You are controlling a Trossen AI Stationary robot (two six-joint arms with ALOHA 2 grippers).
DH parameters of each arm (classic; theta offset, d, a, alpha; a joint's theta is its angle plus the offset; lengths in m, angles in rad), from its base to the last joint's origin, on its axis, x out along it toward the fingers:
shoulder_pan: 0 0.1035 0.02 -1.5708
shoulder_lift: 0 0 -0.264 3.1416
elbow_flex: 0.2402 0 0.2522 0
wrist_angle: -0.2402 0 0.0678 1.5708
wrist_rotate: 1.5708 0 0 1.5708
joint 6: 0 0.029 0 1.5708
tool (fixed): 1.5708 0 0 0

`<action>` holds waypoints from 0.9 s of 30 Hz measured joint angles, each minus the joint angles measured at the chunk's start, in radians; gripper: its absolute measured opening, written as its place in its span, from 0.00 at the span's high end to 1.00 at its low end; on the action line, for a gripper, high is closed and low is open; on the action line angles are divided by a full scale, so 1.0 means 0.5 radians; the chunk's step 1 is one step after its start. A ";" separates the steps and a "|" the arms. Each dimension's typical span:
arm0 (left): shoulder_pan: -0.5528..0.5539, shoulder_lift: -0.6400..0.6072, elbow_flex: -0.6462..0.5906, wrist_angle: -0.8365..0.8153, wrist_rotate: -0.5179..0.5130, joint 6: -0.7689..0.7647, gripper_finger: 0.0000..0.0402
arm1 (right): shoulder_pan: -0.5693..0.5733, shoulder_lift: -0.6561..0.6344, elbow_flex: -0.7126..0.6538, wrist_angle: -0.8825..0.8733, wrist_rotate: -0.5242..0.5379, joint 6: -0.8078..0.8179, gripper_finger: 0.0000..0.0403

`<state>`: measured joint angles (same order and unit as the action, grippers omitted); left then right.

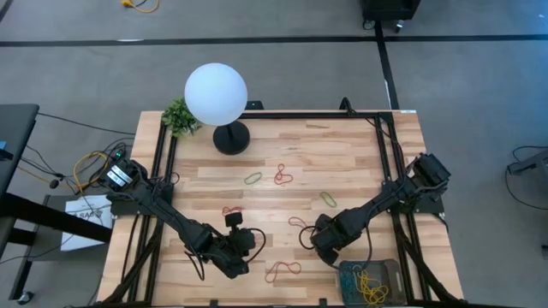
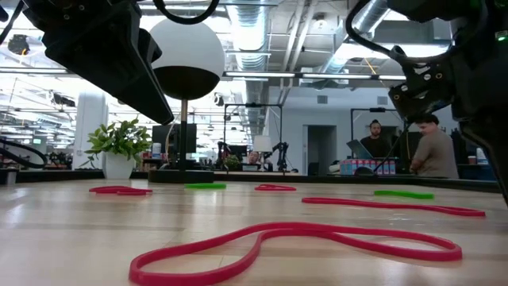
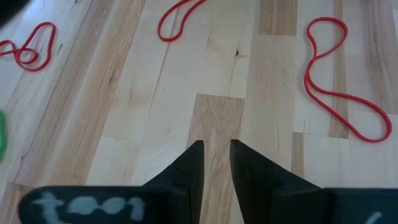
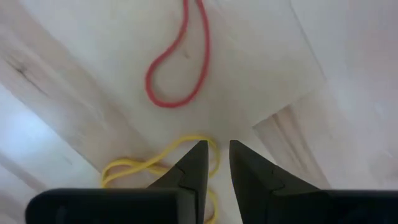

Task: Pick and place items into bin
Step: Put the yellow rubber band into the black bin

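Observation:
Rubber bands lie scattered on the wooden table: a red one [image 1: 282, 272] near the front edge, red ones [image 1: 298, 224] [image 1: 231, 210] [image 1: 282, 175] and green ones [image 1: 253, 178] [image 1: 328, 198] farther back. The dark mesh bin [image 1: 372, 282] sits at the near right corner with yellow bands in it. My right gripper [image 1: 321, 241] [image 4: 218, 149] hovers left of the bin, part open over a yellow band [image 4: 134, 165]. My left gripper [image 1: 235, 250] [image 3: 217, 149] is slightly open above bare wood, with red bands [image 3: 339, 81] [image 3: 177, 22] ahead of it. My right gripper is not pinching the yellow rubber band. The band lies beside and behind the fingers.
A white globe lamp [image 1: 216, 94] on a black base and a small green plant [image 1: 180, 115] stand at the far edge. Black frame rails run along both table sides. People sit in the room beyond [image 2: 432, 147]. A red band lies on the wood between the two grippers.

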<state>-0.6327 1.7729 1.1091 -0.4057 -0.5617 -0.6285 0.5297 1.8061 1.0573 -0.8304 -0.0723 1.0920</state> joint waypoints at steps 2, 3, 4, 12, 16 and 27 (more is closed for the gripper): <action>0.000 0.000 0.000 -0.001 0.000 -0.001 0.83 | 0.001 0.000 0.000 0.027 0.000 0.000 0.85; 0.000 0.000 0.000 -0.001 0.000 -0.001 0.83 | 0.001 0.000 0.000 0.037 0.001 0.000 0.85; 0.000 0.000 0.000 -0.001 0.000 -0.001 0.83 | 0.001 0.000 0.000 0.052 0.004 0.000 0.85; 0.000 0.000 0.000 -0.001 0.000 -0.008 0.83 | 0.011 0.000 0.000 -0.008 -0.001 0.000 0.85; 0.000 0.000 0.000 -0.001 0.001 -0.008 0.83 | 0.052 0.000 0.000 -0.104 -0.005 0.026 0.85; 0.000 0.000 0.000 0.000 0.001 -0.008 0.83 | 0.117 0.000 0.000 0.044 0.048 0.067 0.85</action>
<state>-0.6327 1.7729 1.1091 -0.4059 -0.5613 -0.6323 0.5884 1.8061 1.0573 -0.8085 -0.0482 1.1255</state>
